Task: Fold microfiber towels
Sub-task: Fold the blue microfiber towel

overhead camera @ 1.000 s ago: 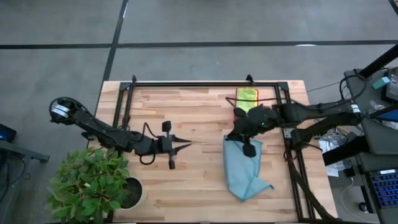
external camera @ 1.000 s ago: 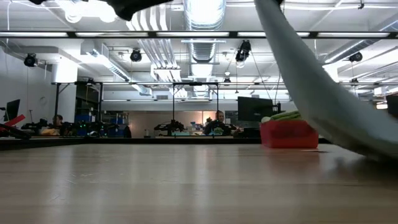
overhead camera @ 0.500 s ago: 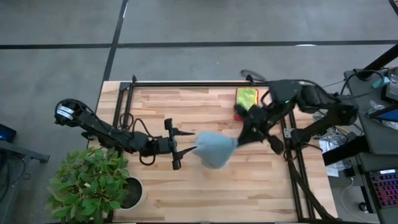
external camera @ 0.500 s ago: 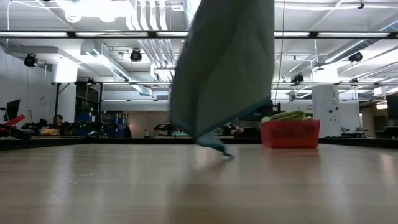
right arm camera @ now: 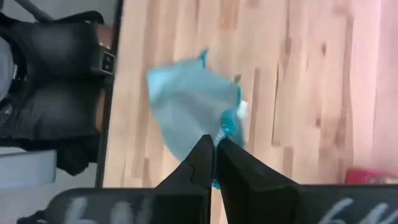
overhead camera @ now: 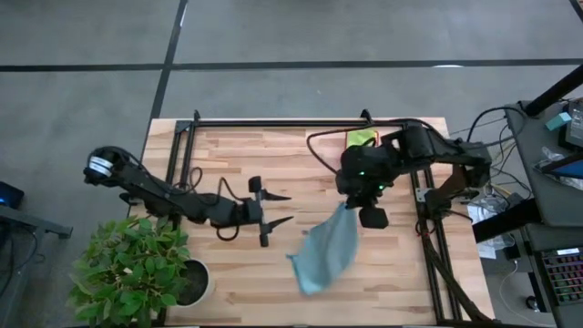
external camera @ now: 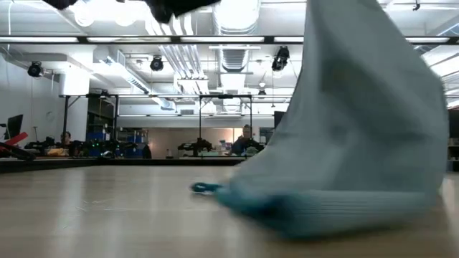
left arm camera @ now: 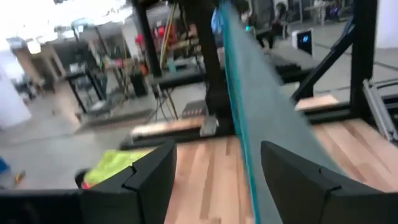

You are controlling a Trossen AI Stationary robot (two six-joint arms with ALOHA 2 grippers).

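At table mid, our right gripper [overhead camera: 347, 202] pinches the blue towel [overhead camera: 324, 259], hanging toward 7 o'clock; left gripper [overhead camera: 284, 208], half open, waits nr its 9 o'clock side.

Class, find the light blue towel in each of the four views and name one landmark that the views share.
High view: light blue towel hangs from the right gripper, lower centre-right of the table.
Low view: towel fills the right side, its bottom on the tabletop.
Left wrist view: towel slants between the open fingers.
Right wrist view: towel hangs beyond the shut fingers.
Shared landmark: the wooden tabletop.
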